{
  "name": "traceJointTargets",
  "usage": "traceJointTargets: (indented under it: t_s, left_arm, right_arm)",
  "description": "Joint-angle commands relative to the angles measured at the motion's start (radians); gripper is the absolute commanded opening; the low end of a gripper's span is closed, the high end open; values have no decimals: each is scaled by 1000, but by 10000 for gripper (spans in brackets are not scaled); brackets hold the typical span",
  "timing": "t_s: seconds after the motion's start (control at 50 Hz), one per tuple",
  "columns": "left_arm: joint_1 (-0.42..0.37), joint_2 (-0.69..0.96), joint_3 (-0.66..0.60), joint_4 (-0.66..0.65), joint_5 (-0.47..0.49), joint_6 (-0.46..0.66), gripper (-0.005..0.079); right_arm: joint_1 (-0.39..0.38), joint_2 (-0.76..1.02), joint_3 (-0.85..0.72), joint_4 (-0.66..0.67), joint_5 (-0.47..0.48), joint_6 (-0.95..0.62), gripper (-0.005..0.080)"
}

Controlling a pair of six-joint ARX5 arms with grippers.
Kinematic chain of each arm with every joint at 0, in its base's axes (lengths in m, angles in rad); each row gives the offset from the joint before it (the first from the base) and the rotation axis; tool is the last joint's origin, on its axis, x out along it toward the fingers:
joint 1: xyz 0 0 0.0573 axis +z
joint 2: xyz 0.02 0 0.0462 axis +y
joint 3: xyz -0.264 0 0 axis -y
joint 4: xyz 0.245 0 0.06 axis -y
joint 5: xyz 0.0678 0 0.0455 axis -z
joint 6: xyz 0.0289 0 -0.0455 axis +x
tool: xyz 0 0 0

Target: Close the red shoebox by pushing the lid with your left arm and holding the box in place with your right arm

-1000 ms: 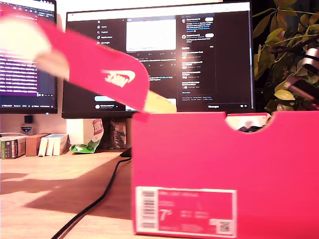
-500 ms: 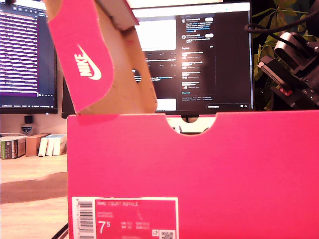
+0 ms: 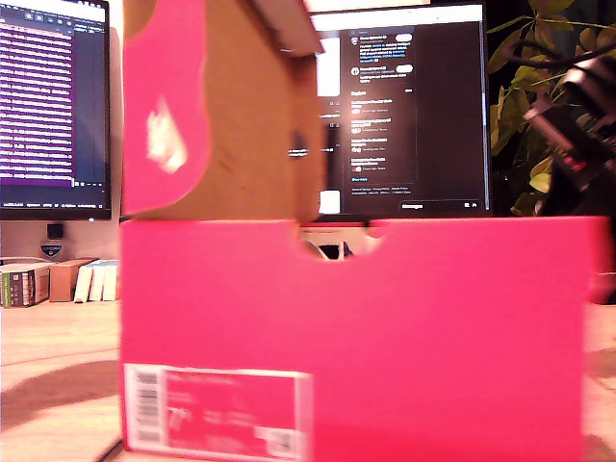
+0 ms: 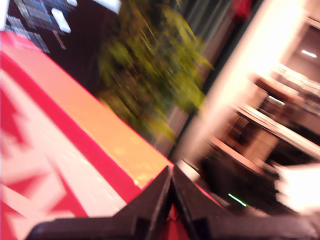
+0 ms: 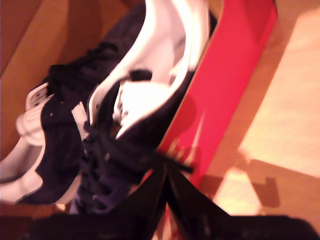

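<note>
Red cardboard fills the near ground: our shoebox (image 3: 356, 337) has slid toward the exterior view's left over the last second and now sits square to the camera on the desk (image 3: 48, 366), shoes (image 5: 100, 130) inside. Above it the lid (image 3: 217, 106) has swung up to nearly vertical, so closing remains ahead of us. Our first gripper (image 4: 172, 187) and second gripper (image 5: 166, 187) both show fingertips pressed together, gripping nothing; behind stand the monitors (image 3: 404, 115).

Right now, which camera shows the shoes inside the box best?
The second wrist view: it looks down into the open red shoebox at the dark shoes. The exterior view shows only the box's outside; the first wrist view shows no shoes.
</note>
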Motion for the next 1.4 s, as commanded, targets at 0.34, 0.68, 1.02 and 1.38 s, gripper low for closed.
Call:
traceJointTargets:
  t_s: [0.34, 0.68, 1.02, 1.38]
  left_arm:
    - [5, -10, -30, 127, 2, 34, -19]
    - [107, -80, -30, -134, 0, 163, -19]
    - [202, -229, -30, -357, -3, 269, -19]
    - [206, -348, -30, -502, -63, 327, -19]
  right_arm:
    - [-43, -8, 106, -34, -9, -9, -12]
    - [3, -12, 107, -26, -61, -48, -12]
    - [125, -11, 107, -89, 23, -119, -12]
    - [196, -91, 107, 2, 101, -182, -12]
